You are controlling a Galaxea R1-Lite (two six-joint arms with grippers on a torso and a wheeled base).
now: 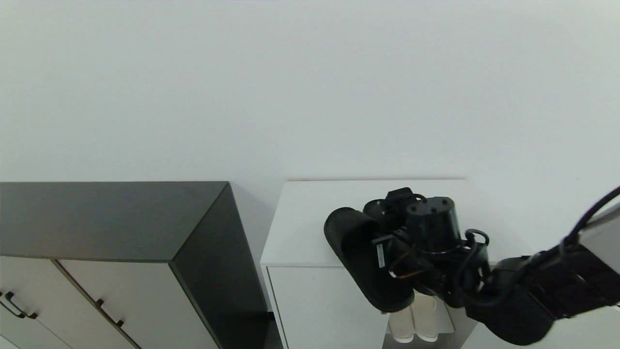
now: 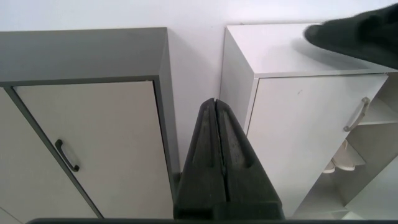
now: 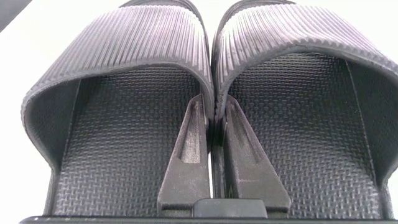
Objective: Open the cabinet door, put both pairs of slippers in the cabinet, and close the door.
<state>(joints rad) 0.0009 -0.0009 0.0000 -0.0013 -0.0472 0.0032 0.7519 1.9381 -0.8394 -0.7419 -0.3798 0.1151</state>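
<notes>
A pair of black slippers (image 1: 368,257) hangs in front of the white cabinet's (image 1: 310,223) top edge, toes up. My right gripper (image 1: 390,254) is shut on them. In the right wrist view its fingers (image 3: 186,155) pinch the two inner side walls of the black slippers (image 3: 124,124) together. A pair of white slippers (image 1: 414,325) stands on a shelf inside the cabinet, beside the open white door (image 2: 311,137) with its bar handle (image 2: 357,115). My left gripper (image 2: 216,155) is shut on nothing, in front of the two cabinets.
A dark grey cabinet (image 1: 111,218) with beige doors and black handles (image 2: 67,155) stands left of the white one, with a narrow gap between them. A plain white wall (image 1: 310,87) rises behind both.
</notes>
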